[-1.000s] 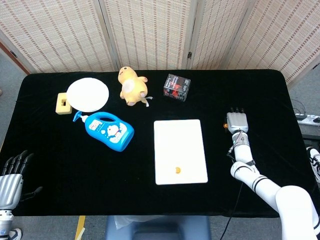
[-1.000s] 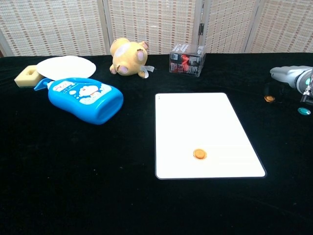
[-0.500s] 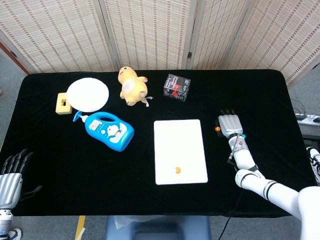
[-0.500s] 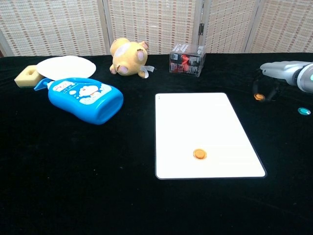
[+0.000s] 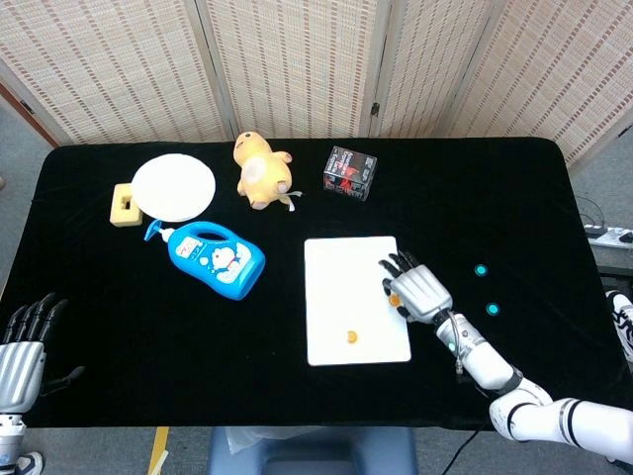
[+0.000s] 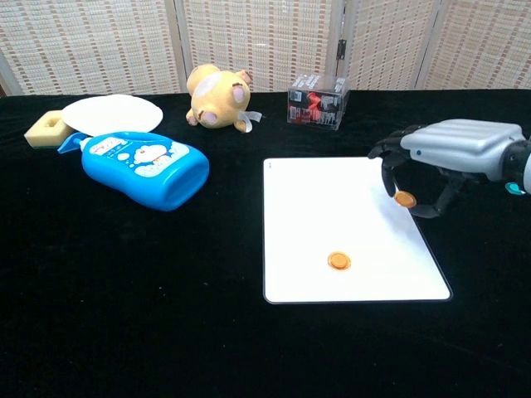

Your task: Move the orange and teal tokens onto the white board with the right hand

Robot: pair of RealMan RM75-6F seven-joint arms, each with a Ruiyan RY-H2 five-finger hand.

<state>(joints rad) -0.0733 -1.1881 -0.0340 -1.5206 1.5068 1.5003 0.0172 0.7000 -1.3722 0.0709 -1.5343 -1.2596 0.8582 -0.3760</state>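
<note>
My right hand (image 5: pixel 417 291) (image 6: pixel 452 151) hovers over the right edge of the white board (image 5: pixel 341 302) (image 6: pixel 332 207), pinching an orange token (image 5: pixel 393 299) (image 6: pixel 404 199) between thumb and a finger. A second orange token (image 5: pixel 350 337) (image 6: pixel 338 261) lies flat on the board's near part. Two teal tokens (image 5: pixel 481 270) (image 5: pixel 493 309) rest on the black cloth to the right of the board. In the chest view only one teal token (image 6: pixel 518 188) shows, half hidden behind the wrist. My left hand (image 5: pixel 22 346) is idle at the near left corner, its fingers apart, holding nothing.
A blue bottle (image 5: pixel 215 259) lies left of the board. Behind it are a white plate (image 5: pixel 174 186), a yellow sponge block (image 5: pixel 124 206), a plush toy (image 5: pixel 261 170) and a small clear box (image 5: pixel 350 172). Folding screens stand behind the table.
My right hand has carried the orange token from the cloth at the right leftward and nearer, to above the board's right edge. The two teal tokens it covered now show.
</note>
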